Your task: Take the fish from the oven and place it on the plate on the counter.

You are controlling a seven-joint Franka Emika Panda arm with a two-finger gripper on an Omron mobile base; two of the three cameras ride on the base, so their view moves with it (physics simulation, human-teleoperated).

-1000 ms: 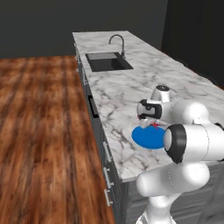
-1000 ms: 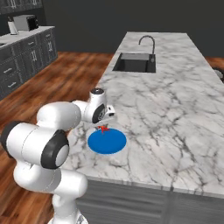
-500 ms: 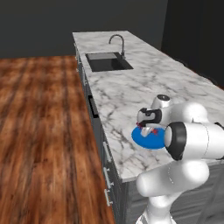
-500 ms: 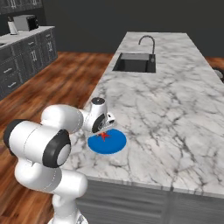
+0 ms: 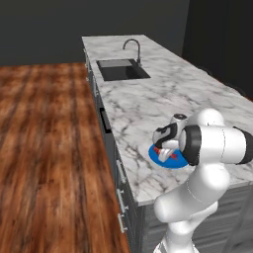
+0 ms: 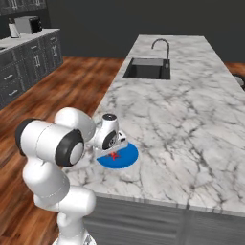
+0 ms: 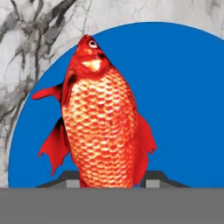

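Item: fish (image 7: pixel 103 127), centre of hand view, clamped in the narrow claw (image 5: pixel 165 152) just above the blue plate (image 6: pixel 125 155) on the marble surface (image 6: pixel 191 115). Step: placing. Next, likely: lower, release.

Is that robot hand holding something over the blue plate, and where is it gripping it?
Yes: the gripper is shut on the fish around its mid-body, head pointing away, over the blue plate.

Glossy white rounded arm (image 5: pixel 212 148) links with dark joint bands.
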